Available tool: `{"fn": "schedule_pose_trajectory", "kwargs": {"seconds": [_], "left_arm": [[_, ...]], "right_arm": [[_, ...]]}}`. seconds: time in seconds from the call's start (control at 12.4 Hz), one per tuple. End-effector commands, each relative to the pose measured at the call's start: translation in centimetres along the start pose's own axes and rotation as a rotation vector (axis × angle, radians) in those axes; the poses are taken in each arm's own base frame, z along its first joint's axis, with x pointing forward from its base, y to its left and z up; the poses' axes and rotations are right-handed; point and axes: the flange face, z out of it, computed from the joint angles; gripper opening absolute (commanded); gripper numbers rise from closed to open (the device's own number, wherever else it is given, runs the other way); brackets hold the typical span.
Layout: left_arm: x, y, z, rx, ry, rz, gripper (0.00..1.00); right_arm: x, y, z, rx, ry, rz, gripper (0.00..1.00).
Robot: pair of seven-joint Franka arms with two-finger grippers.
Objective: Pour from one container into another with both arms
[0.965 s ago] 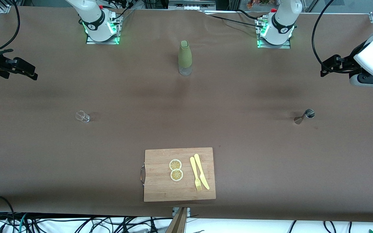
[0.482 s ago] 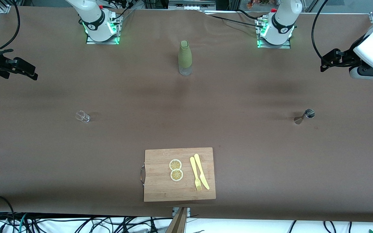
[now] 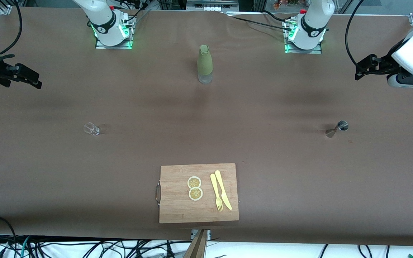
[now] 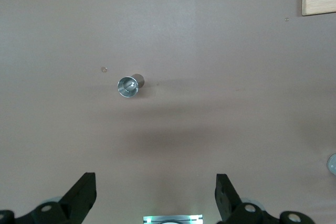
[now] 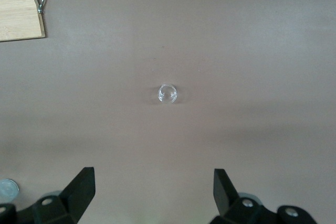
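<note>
A small steel jigger (image 3: 337,128) stands on the brown table toward the left arm's end; the left wrist view looks down into its cup (image 4: 127,86). A small clear glass (image 3: 91,129) stands toward the right arm's end and shows from above in the right wrist view (image 5: 167,94). My left gripper (image 3: 358,72) hangs high over the table's end, open and holding nothing (image 4: 156,188). My right gripper (image 3: 36,81) hangs high over its own end of the table, open and holding nothing (image 5: 154,183).
A bottle in an olive-green sleeve (image 3: 204,64) stands mid-table between the two bases. A wooden cutting board (image 3: 177,208) lies near the front edge with two lemon slices (image 3: 194,188), a yellow fork (image 3: 216,191) and a knife (image 3: 223,189).
The left arm's wrist and gripper have shifted a little toward the bases' side of the table. The right arm and all objects have not moved.
</note>
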Motion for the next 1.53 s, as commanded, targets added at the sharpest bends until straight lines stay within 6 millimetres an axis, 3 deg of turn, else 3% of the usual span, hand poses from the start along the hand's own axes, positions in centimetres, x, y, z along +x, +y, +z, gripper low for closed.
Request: {"fn": "schedule_pose_trajectory", "kwargs": {"seconds": [0.0,0.64,0.88,1.21,1.45], "left_arm": [[-0.5,-0.1,-0.3,0.042,0.019,-0.009,1.00],[-0.5,-0.4,0.4,0.035,-0.004,0.001,1.00],[-0.5,-1.0,0.4,0.025,-0.008,0.126,1.00],[-0.7,-4.9,-0.9,0.017,0.020,0.262,1.00],[-1.3,-9.4,-1.5,-0.044,0.055,0.312,1.00]], "right_arm": [[-0.1,-0.3,-0.5,-0.011,0.013,0.007,1.00],[-0.1,-0.2,-0.5,-0.010,0.013,0.009,1.00],[-0.1,-0.2,-0.5,-0.010,0.013,0.009,1.00],[0.0,-0.2,-0.3,-0.010,0.009,0.009,1.00],[0.3,-0.4,0.4,-0.005,-0.004,-0.007,1.00]]}}
